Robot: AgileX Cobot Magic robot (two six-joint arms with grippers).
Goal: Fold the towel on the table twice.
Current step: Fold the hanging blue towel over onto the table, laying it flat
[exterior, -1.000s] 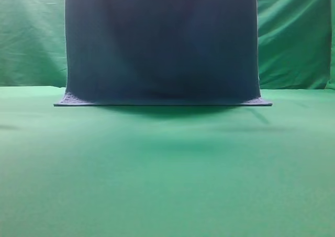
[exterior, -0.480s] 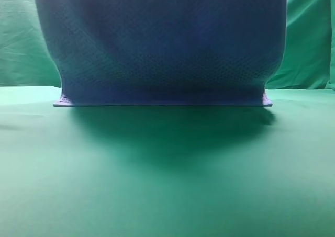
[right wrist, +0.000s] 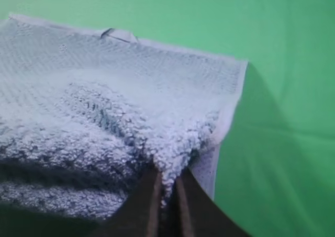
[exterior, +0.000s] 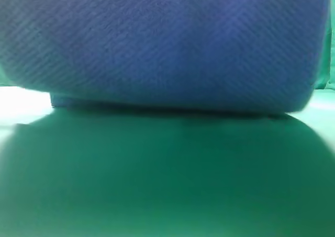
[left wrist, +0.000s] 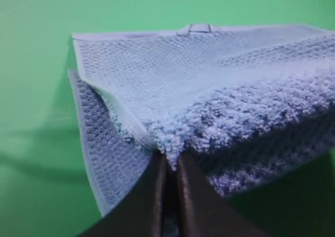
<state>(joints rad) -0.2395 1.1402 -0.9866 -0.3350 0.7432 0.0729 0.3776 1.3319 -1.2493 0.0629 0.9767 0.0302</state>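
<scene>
A blue-grey waffle-weave towel (exterior: pixel 162 43) is held above the green bench (exterior: pixel 167 184), filling the view's upper half. A bunched corner is clamped by the closed left tool (left wrist: pixel 168 161); another, at 6 o'clock in the right wrist view, by the closed right tool (right wrist: pixel 166 179).

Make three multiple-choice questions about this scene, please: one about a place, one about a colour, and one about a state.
1. Where on the towel does the left gripper hold?
A. at a bunched corner
B. at the small hanging loop
C. nowhere

2. What colour is the table?
A. white
B. green
C. brown

3. In what state is the right gripper?
A. wide open above the towel
B. shut on the towel
C. shut on nothing

Answers:
1. A, the left wrist view shows the dark fingers pinching gathered cloth at a corner, far from the loop on the opposite hem.
2. B, the surface under the towel is plain green in all views.
3. B, the right wrist view shows cloth squeezed between the two closed fingers.
</scene>
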